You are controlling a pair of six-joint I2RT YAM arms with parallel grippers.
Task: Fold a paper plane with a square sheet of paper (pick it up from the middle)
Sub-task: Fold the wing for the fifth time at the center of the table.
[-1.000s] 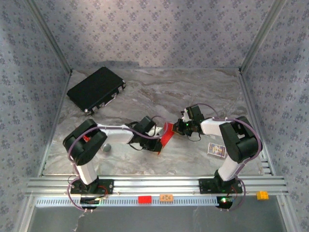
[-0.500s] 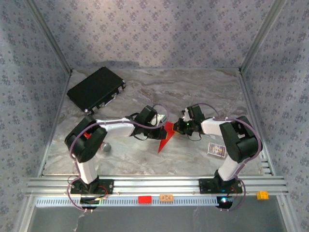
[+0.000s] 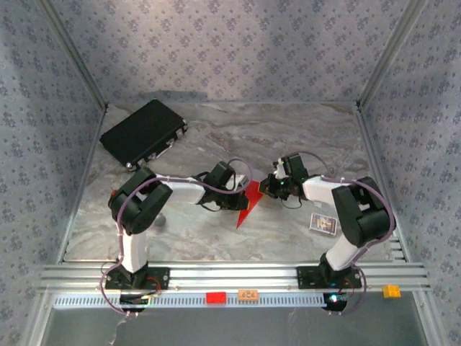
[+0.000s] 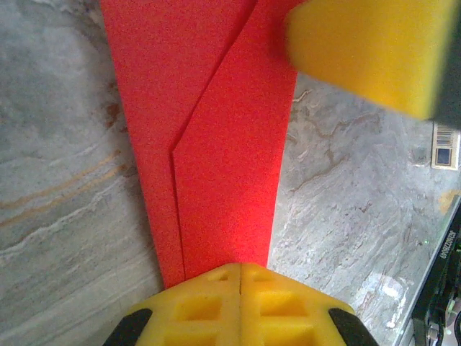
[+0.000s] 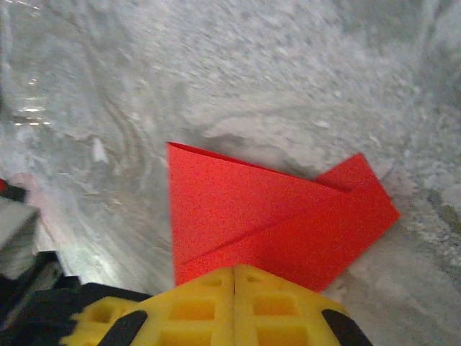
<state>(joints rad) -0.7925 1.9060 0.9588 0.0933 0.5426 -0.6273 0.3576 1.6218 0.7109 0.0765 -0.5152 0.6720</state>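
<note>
The square sheet of paper (image 3: 247, 205) is a creased red wedge lying on the marble table between the two arms, its point toward the near edge. My left gripper (image 3: 245, 193) is shut, its yellow tips (image 4: 240, 265) set over the wedge's narrow end (image 4: 216, 144), not clamped around it. My right gripper (image 3: 264, 189) is shut too, its tips (image 5: 235, 268) over the folded edge of the paper (image 5: 238, 209). One of its yellow fingers (image 4: 367, 50) shows over the paper's far end in the left wrist view. Whether either pair of tips presses the paper, I cannot tell.
A black case (image 3: 144, 133) lies at the back left. A small printed card (image 3: 323, 223) sits by the right arm's elbow. A grey round object (image 3: 159, 220) is beside the left arm. Red (image 3: 215, 297), orange (image 3: 248, 294) and yellow (image 3: 391, 290) blocks rest on the front rail.
The left gripper has swung right and away from the near edge, and the red wedge has stayed about where it was. The right gripper has barely moved.
</note>
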